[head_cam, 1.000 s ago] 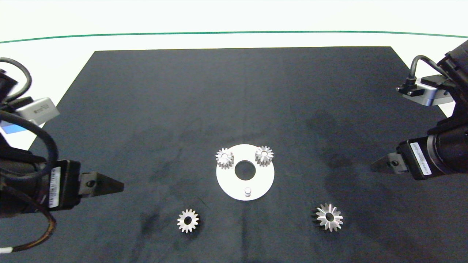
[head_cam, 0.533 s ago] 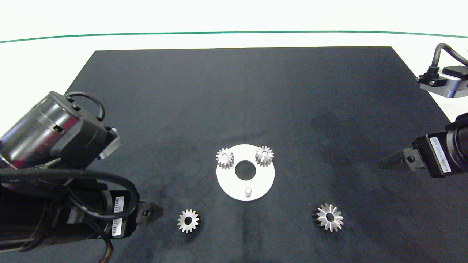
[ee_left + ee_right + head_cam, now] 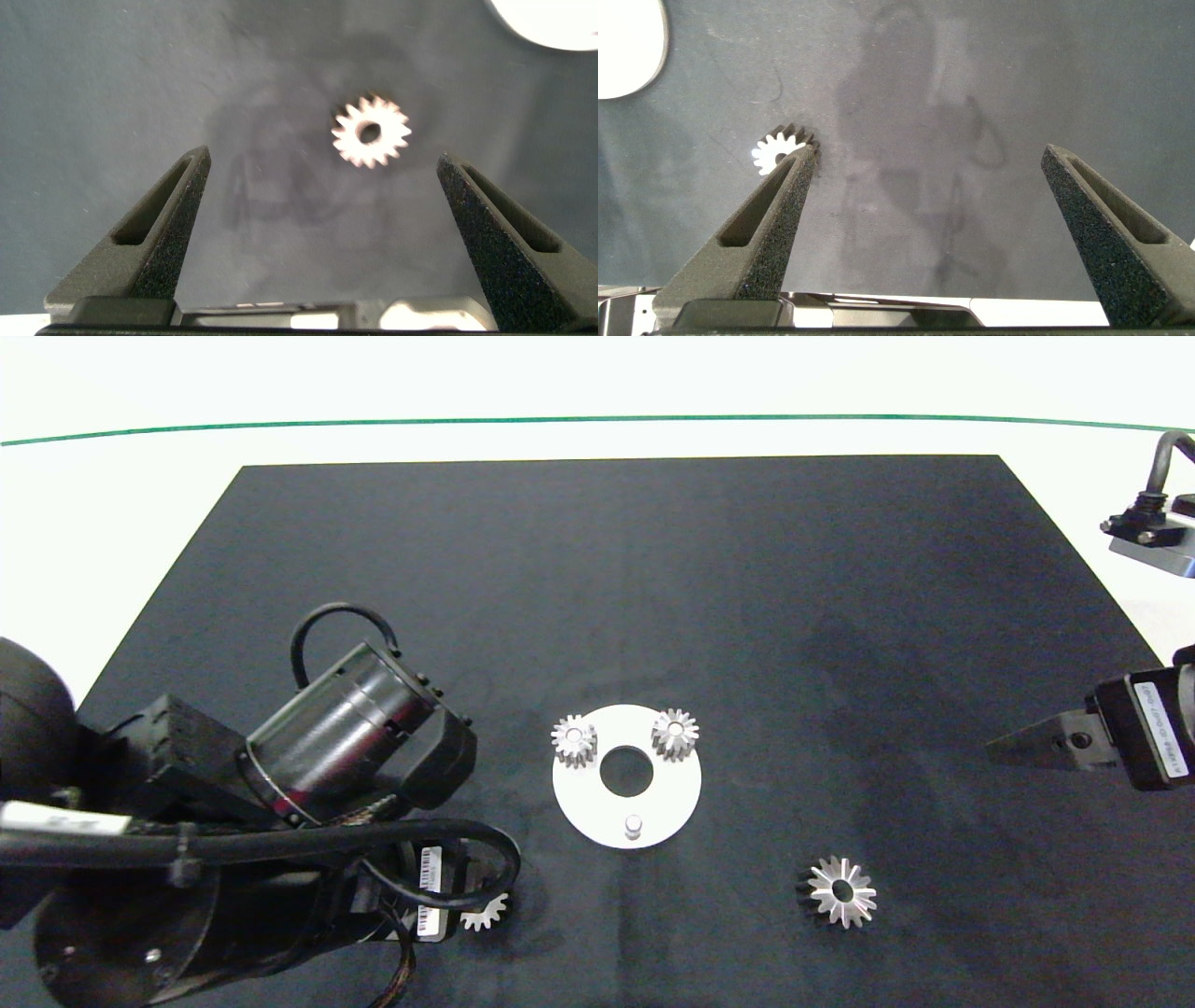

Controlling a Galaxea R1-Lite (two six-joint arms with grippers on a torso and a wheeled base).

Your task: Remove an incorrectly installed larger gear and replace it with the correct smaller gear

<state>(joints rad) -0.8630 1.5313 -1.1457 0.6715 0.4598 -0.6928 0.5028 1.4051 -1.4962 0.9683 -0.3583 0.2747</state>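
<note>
Four silver metal gears lie on the black mat (image 3: 616,569). Two small gears (image 3: 573,739) (image 3: 674,733) sit on the white round plate (image 3: 667,803), beside its centre hole; a bare peg (image 3: 633,824) stands at its near edge. The smaller gear (image 3: 485,915), left of the plate, is mostly hidden under the left gripper (image 3: 322,182), whose fingers are spread wide above it. The spiky, star-like larger gear (image 3: 841,892) lies right of the plate. The right gripper (image 3: 924,177), also wide open, hangs apparently well right of the plate.

Lab bench: black mat (image 3: 616,579), white table (image 3: 597,383)
</note>
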